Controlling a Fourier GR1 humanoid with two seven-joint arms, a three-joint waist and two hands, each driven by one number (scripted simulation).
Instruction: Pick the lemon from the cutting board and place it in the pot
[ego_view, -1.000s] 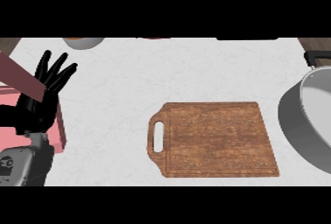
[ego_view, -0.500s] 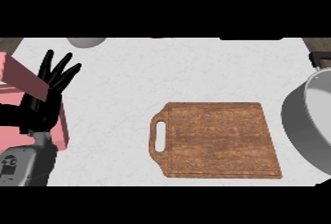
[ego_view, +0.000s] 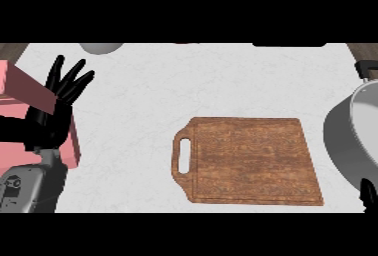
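At the far left of the head view, a pink block (ego_view: 29, 95) is sitting along the edge of the white counter (ego_view: 207, 80), running from the upper left down toward the lower left. The left hand (ego_view: 59, 102) is resting in front of that block, fingers straight and spread, pointing up toward the far side of the counter and holding nothing. Its grey forearm (ego_view: 26, 187) is coming in from the lower left corner beneath it.

Near the top edge, a little right of the left hand, the rounded underside of a pale grey object (ego_view: 101, 47) is just showing; what it is cannot be told.

Toward the middle, the wooden cutting board (ego_view: 247, 160) is lying flat on the counter, its slotted handle facing left. No lemon is lying on its brown surface, and none is showing anywhere else in view, so the lemon's place cannot be told.

At the right edge, the grey pot (ego_view: 354, 135) is standing just beside the board, only partly in frame, with a dark handle at its upper end. Its inside is largely cut off. Below it, in the lower right corner, a dark sliver of the right hand (ego_view: 368, 195) is peeking in; whether its fingers are spread or curled cannot be told.
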